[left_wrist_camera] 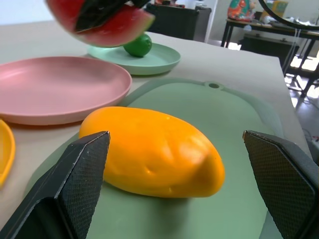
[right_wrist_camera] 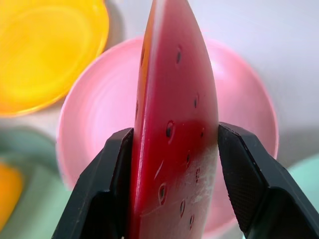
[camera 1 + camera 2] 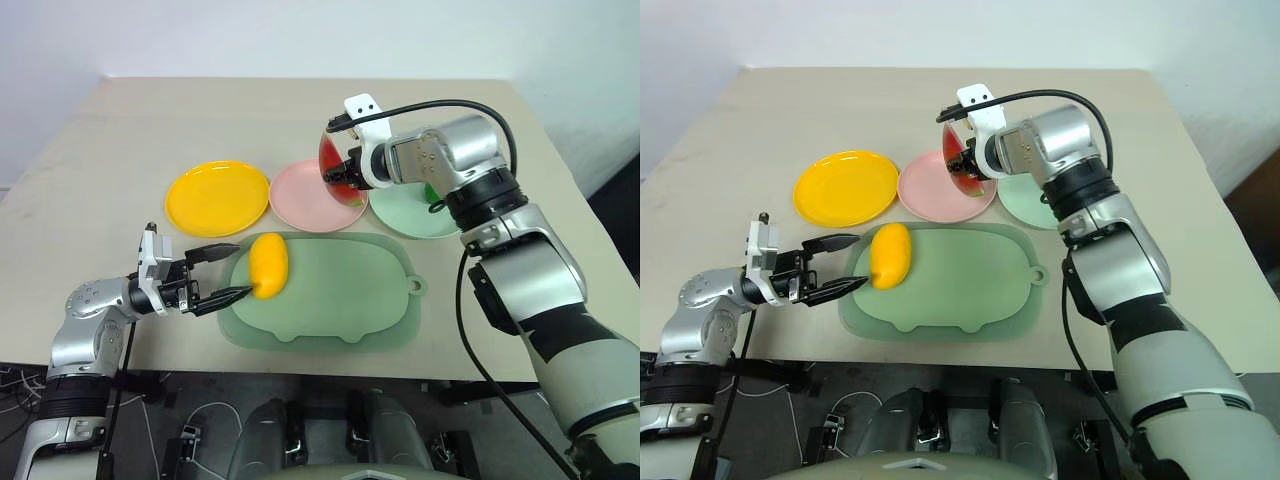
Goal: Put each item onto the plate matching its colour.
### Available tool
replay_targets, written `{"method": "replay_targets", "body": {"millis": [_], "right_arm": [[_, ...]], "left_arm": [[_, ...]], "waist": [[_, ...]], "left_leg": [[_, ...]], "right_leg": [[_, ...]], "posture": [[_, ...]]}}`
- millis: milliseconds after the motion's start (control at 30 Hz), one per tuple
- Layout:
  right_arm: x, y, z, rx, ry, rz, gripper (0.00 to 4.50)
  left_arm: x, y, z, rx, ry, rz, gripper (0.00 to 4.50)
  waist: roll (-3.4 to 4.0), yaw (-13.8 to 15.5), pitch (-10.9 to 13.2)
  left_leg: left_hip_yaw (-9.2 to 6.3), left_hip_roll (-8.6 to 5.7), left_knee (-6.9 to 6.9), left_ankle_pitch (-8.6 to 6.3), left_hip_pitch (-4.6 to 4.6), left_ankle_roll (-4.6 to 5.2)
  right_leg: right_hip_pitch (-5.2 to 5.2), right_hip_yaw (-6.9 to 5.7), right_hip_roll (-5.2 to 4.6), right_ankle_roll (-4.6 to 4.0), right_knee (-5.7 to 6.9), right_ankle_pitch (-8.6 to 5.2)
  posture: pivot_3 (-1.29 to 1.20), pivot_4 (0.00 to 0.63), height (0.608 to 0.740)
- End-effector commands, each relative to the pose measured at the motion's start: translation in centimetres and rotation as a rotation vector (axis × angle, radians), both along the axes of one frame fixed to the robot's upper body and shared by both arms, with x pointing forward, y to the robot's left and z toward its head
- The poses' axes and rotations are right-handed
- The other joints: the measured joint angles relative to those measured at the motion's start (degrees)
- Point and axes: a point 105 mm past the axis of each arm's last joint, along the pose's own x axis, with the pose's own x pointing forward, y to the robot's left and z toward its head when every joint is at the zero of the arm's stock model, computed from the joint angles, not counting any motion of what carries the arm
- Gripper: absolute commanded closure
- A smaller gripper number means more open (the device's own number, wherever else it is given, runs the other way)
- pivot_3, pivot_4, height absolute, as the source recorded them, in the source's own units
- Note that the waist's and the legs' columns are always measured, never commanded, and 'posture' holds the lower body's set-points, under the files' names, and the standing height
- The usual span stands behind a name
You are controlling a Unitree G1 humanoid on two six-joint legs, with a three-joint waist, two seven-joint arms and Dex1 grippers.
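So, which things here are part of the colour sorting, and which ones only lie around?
Part of the job:
- mango
- watermelon wedge, held in the right gripper
- lime, on the green plate
- pink plate
- yellow plate
- left gripper, open

Only lying there:
- pig-shaped mat, under the mango

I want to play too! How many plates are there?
3, in a row: yellow plate on the left, pink plate in the middle, green plate on the right.

Head stereo pair looking down over table (image 3: 120, 130), wrist views close, sharing pink plate (image 2: 99, 109)
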Motion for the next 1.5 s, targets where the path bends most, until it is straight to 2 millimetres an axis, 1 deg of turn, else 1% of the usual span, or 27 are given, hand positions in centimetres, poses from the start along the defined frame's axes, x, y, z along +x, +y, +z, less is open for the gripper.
{"method": "replay_targets", "body": {"millis": [33,200,267,300,433,567,667,733,800,833,867,900,967,1000,1033,1067,1167,1233,1367,1500], "right_arm": [[0.9,1.1,0.7,0.005,-0.074,0.032,2.26],[1.1,1.9,-1.9,-0.038,-0.040,0.051,2.26],[1.4,1.7,-2.4,-0.062,-0.058,0.032,1.54],[1.4,1.7,-2.5,-0.062,-0.059,0.033,1.31],[1.5,1.7,-2.3,-0.032,-0.059,0.030,0.04],[1.4,1.9,-1.6,-0.022,-0.070,0.044,0.04],[0.9,2.6,1.0,0.057,-0.095,0.117,0.04],[0.3,2.6,3.1,0.117,-0.125,0.171,0.04],[-0.8,2.3,5.3,0.188,-0.199,0.245,0.04],[-1.8,1.8,6.7,0.241,-0.274,0.295,0.04],[-3.8,1.1,8.4,0.324,-0.368,0.374,0.04],[-5.4,0.5,9.3,0.370,-0.432,0.427,0.04],[-8.4,-0.9,10.6,0.465,-0.555,0.492,0.04],[-10.1,-1.9,10.2,0.513,-0.538,0.558,0.04],[-11.4,-2.7,9.7,0.537,-0.516,0.599,0.04],[-12.2,-3.2,9.2,0.549,-0.492,0.624,0.04],[-12.5,-4.7,8.3,0.575,-0.428,0.582,0.04],[-12.9,-5.3,7.6,0.543,-0.412,0.579,0.04],[-14.6,-7.4,4.2,0.378,-0.328,0.598,0.04],[-16.0,-8.6,2.2,0.282,-0.290,0.633,0.04]], "left_arm": [[-0.2,0.0,0.9,-0.002,-0.037,-0.004,0.00],[-0.2,-0.1,1.0,-0.002,-0.040,-0.002,0.00],[-0.2,-0.2,1.1,-0.002,-0.042,0.000,0.00],[-0.2,-0.2,1.1,-0.003,-0.041,0.001,0.00],[-0.2,-0.2,1.1,-0.002,-0.040,0.001,0.00],[-0.2,-0.2,1.2,-0.003,-0.037,0.003,0.00],[-0.3,-0.1,1.3,-0.005,-0.040,0.009,0.00],[-0.1,0.2,1.6,-0.006,-0.044,0.034,0.00],[0.0,0.4,2.0,-0.028,-0.030,0.059,0.00],[0.0,0.4,2.3,-0.042,-0.028,0.070,0.00],[-0.1,0.5,2.5,-0.052,-0.029,0.081,0.00],[-0.1,0.5,2.7,-0.057,-0.030,0.089,0.00],[-0.2,0.7,2.8,-0.058,-0.024,0.106,0.00],[0.1,0.9,2.7,-0.049,0.001,0.145,0.00],[0.4,1.0,2.6,-0.047,0.023,0.173,0.00],[0.5,1.1,2.5,-0.046,0.039,0.191,0.00],[0.8,1.1,2.5,-0.040,0.080,0.214,0.00],[0.8,1.0,2.6,-0.032,0.096,0.220,0.00],[0.7,0.6,2.6,-0.034,0.131,0.239,0.00],[0.6,0.5,2.2,-0.034,0.168,0.265,0.00]], "waist": [[0.00,-0.1,0.0],[0.00,-0.1,0.0],[0.01,-0.1,0.0],[0.01,-0.1,0.0],[0.01,-0.1,0.0],[0.01,-0.2,0.0],[0.02,-0.2,0.0],[0.03,-0.2,0.0],[0.01,0.0,0.0],[0.00,0.1,0.0],[-0.05,0.3,0.0],[-0.08,0.4,0.0],[-0.07,0.5,0.0],[-0.07,0.6,0.0],[-0.08,0.6,0.0],[-0.07,0.7,0.0],[-0.06,0.3,0.0],[-0.06,0.1,0.0],[-0.06,0.9,0.0],[-0.07,1.7,0.0]], "left_leg": [[0.01,0.00,0.00,0.00,0.00,0.00],[0.01,0.00,0.01,0.00,0.01,-0.02],[0.01,0.00,0.01,0.00,0.01,-0.03],[0.01,0.00,0.01,0.01,0.00,-0.03],[0.01,0.00,0.02,0.01,0.01,-0.05],[0.01,0.00,0.02,0.02,0.01,-0.06],[0.01,0.00,0.02,0.02,0.01,-0.06],[0.01,0.00,0.02,0.02,0.00,-0.06],[0.00,0.00,0.02,0.02,-0.01,-0.06],[-0.05,0.00,0.02,0.02,-0.02,-0.05],[-0.07,-0.02,0.01,0.01,-0.01,-0.05],[-0.15,-0.02,0.01,0.00,-0.01,-0.06],[-0.29,-0.07,-0.01,-0.07,0.00,-0.10],[-0.29,-0.08,0.00,-0.08,0.00,-0.10],[-0.29,-0.09,0.00,-0.08,0.00,-0.10],[-0.30,-0.09,0.00,-0.08,0.01,-0.09],[-0.30,-0.08,0.05,-0.07,0.07,-0.15],[-0.30,-0.05,0.05,-0.11,0.10,-0.10],[-0.34,-0.04,0.01,-0.09,0.10,-0.14],[-0.30,-0.06,0.00,-0.10,0.04,-0.15]], "right_leg": [[0.00,0.00,0.00,0.00,0.00,0.00],[0.00,0.00,-0.01,0.00,0.03,0.00],[-0.01,0.00,-0.01,0.00,0.05,0.00],[-0.03,0.00,-0.02,-0.01,0.06,0.00],[-0.03,0.01,-0.02,-0.01,0.09,0.00],[-0.04,0.01,-0.03,-0.02,0.11,0.00],[-0.06,0.01,-0.03,-0.02,0.12,0.00],[-0.07,0.02,-0.03,-0.02,0.13,0.00],[-0.08,0.02,-0.05,-0.02,0.13,0.00],[-0.06,0.02,-0.06,-0.02,0.11,0.00],[-0.03,0.01,-0.08,-0.02,0.08,0.00],[0.01,-0.01,-0.08,-0.01,0.04,0.00],[0.13,-0.06,-0.10,0.00,-0.07,0.00],[0.13,-0.07,-0.11,0.00,-0.07,0.00],[0.14,-0.07,-0.11,0.00,-0.07,0.00],[0.16,-0.07,-0.11,0.00,-0.06,0.00],[0.18,-0.07,-0.10,-0.04,-0.04,0.03],[0.19,-0.07,-0.09,-0.04,-0.04,0.04],[0.17,-0.08,-0.07,-0.08,-0.06,0.04],[0.13,-0.08,-0.08,-0.11,-0.17,0.06]], "posture": [[0.00,0.150,0.696],[0.00,0.150,0.696],[0.00,0.150,0.696],[0.00,0.150,0.696],[0.00,0.150,0.696],[0.00,0.150,0.696],[0.00,0.150,0.696],[0.00,0.150,0.696],[0.00,0.150,0.696],[0.00,0.150,0.696],[0.00,0.150,0.696],[0.00,0.150,0.696],[0.00,0.150,0.696],[0.00,0.150,0.696],[0.00,0.150,0.696],[0.00,0.150,0.696],[0.00,0.150,0.696],[0.00,0.150,0.696],[0.00,0.150,0.696],[0.00,0.150,0.696]]}}
